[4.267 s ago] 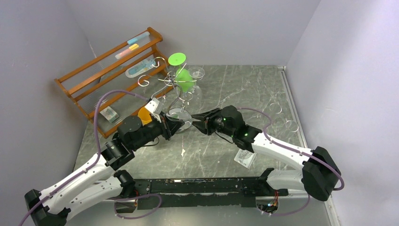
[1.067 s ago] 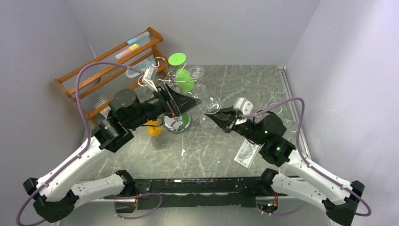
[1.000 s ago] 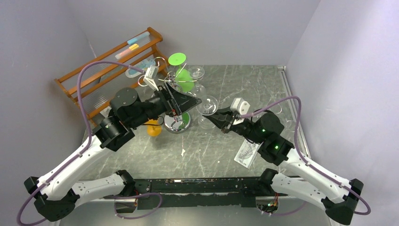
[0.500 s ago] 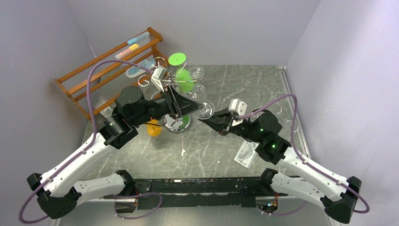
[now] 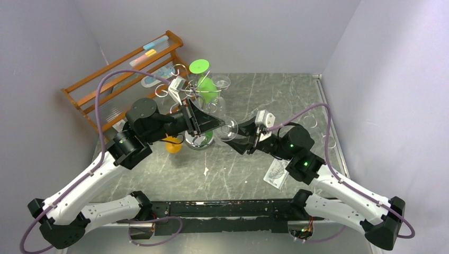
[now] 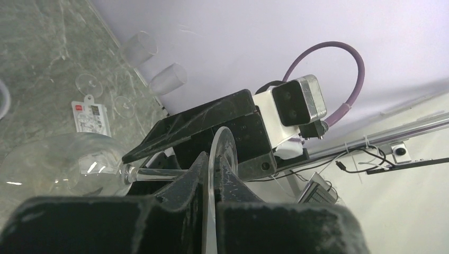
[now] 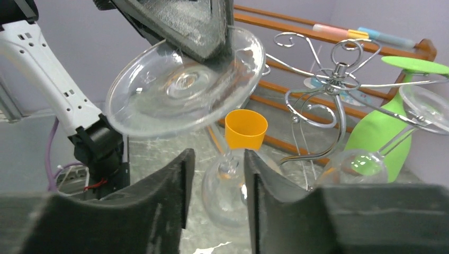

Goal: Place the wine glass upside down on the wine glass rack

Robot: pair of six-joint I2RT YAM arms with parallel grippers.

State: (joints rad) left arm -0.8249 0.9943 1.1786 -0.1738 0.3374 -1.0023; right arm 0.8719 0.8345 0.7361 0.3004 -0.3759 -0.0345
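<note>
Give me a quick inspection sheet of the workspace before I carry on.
Surface: grey marbled table.
Job's things: wine glass held off the table, between the arms; wire rack carries a green glass.
Clutter: orange cup, paper packet, wooden shelf, spare glasses by the right wall.
End effectors: left end effector shut on the glass's foot; right end effector open around its stem.
Cables: purple cable arches over each arm.
Surroundings: lilac walls; metal rail, loose cables and equipment beyond.

top: high over near edge, looks down on whole surface (image 5: 275, 100) | wrists: close, facing each other | shared: wine glass (image 5: 229, 130)
</note>
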